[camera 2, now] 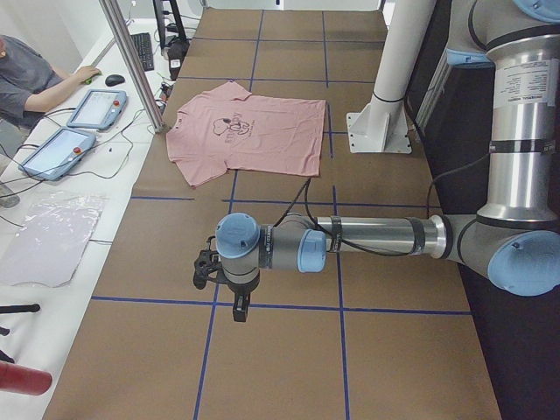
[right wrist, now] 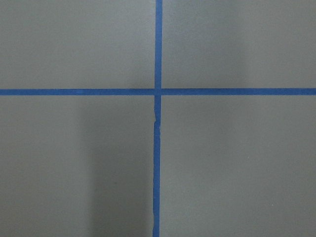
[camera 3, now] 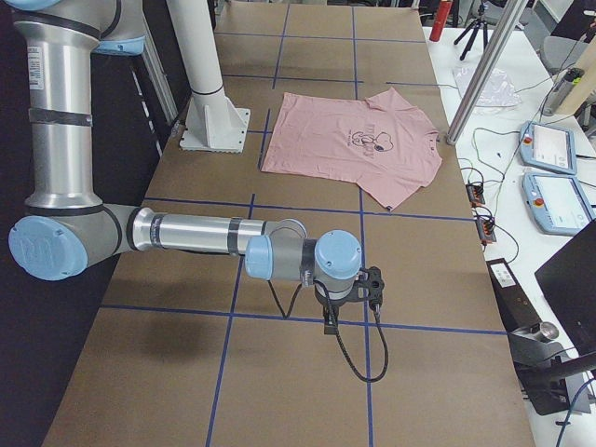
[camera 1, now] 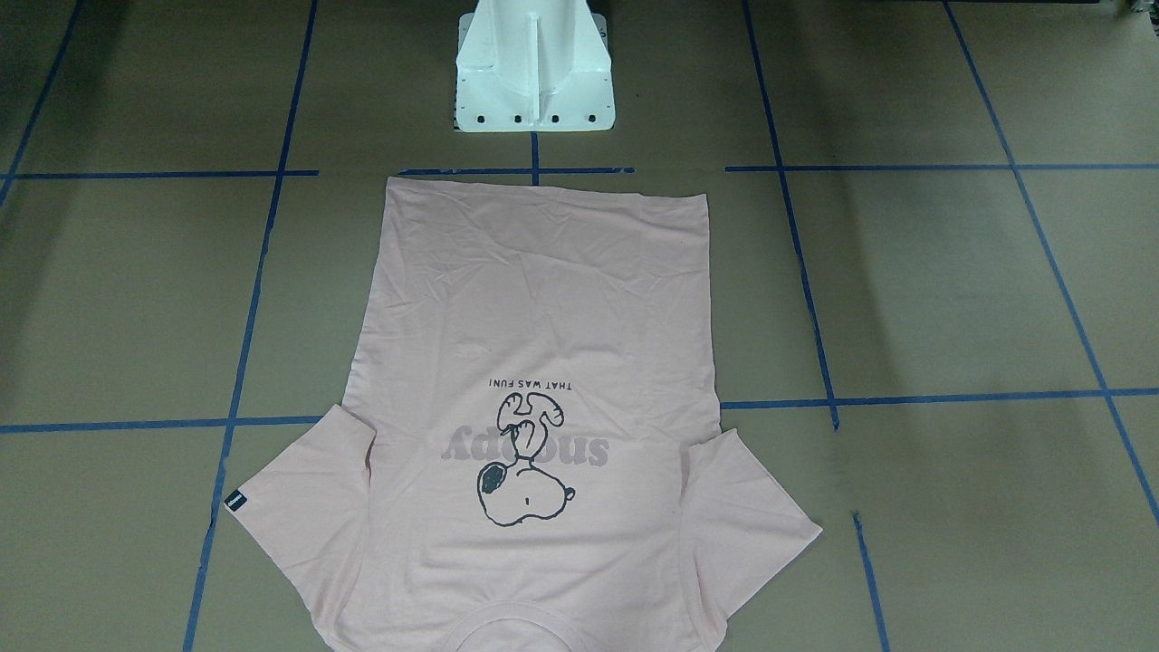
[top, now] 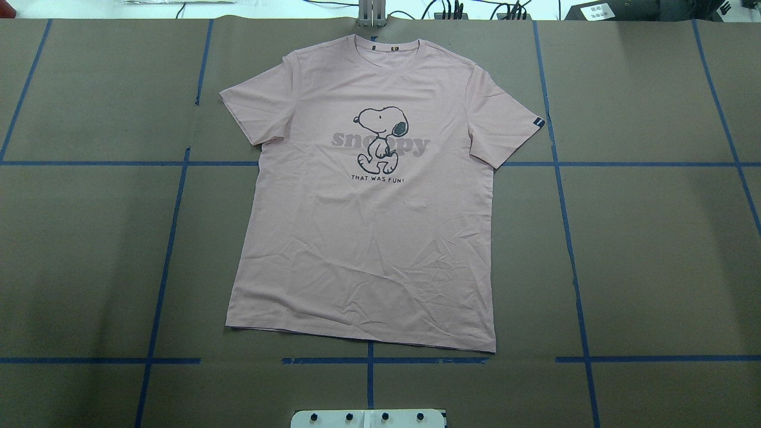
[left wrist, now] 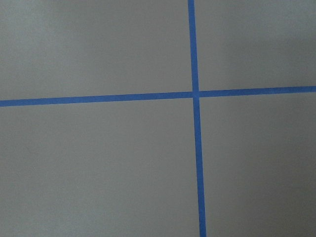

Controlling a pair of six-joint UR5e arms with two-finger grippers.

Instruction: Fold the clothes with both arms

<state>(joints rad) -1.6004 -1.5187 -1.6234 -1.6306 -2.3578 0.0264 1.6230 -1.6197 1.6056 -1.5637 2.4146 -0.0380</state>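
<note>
The pale pink T-shirt lies flat and face up on the brown table, cartoon dog and "snoopy" print showing, collar at the far edge from the robot, hem near the base. It also shows in the front view and both side views. My left gripper hangs over bare table well away from the shirt; I cannot tell if it is open or shut. My right gripper hangs likewise at the other end; I cannot tell its state. Both wrist views show only table and blue tape.
The white pedestal base stands just behind the shirt's hem. Blue tape lines grid the table. A metal post stands at the table's far edge by the collar. An operator and tablets are beyond that edge.
</note>
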